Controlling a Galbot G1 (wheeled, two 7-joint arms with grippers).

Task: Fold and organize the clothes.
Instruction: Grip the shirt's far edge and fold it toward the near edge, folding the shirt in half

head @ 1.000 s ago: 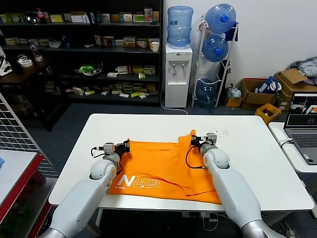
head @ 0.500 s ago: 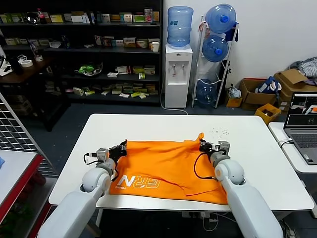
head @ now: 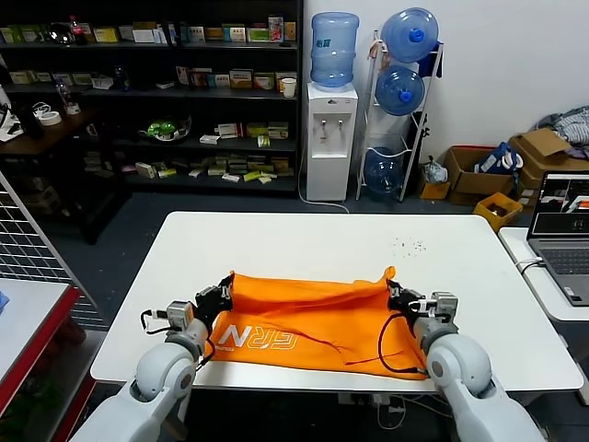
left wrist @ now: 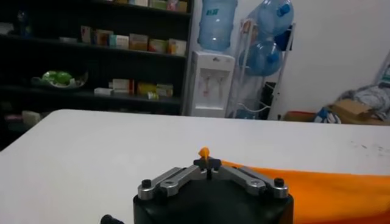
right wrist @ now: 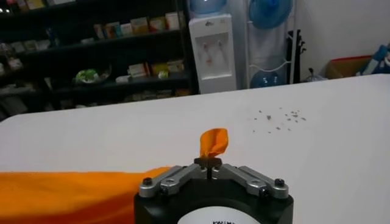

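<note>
Both arms reach forward, low and spread apart. The left gripper point(head: 224, 289) and right gripper point(head: 396, 295) each have fingers pinched tight together.

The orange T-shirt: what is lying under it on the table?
Under the orange T-shirt only the white table shows around its edges. Anything beneath the cloth is covered. Left gripper and right gripper pinch its far corners.

Even, bright overhead light is falling on the white table point(head: 304, 239), glaring softly off it, while the dark shelves point(head: 156, 92) are sitting dim. Wrist views are showing blurred backgrounds and soft shadows.
</note>
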